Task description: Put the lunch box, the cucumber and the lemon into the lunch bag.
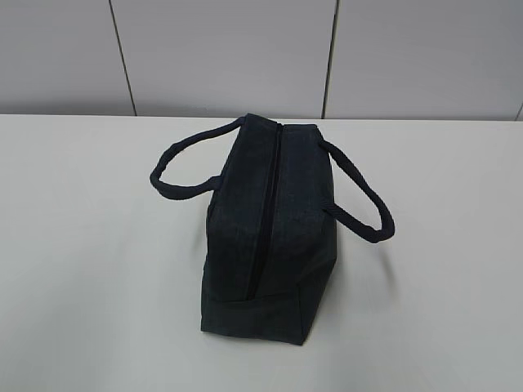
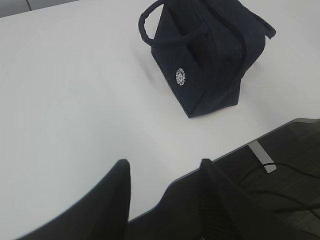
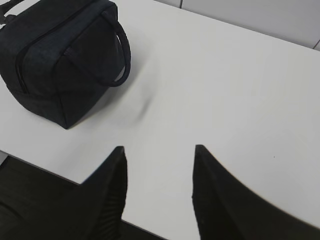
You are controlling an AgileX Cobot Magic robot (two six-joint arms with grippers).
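The lunch bag (image 1: pixel 270 229) stood zipped shut on the worktop (image 1: pixel 82 269), ahead of both grippers. Left gripper (image 2: pixel 162 172) and right gripper (image 3: pixel 159 152) hung part-open, empty, near the worktop edge. Lunch box, cucumber and lemon were not visible. Judged: packing finished.

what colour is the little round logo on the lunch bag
White, on the navy lunch bag; logo shows best in left wrist view.

Bright, even overhead light; the boxy dark navy fabric bag (image 1: pixel 270 237) casts soft faint shadows; wrist views blur nearby.
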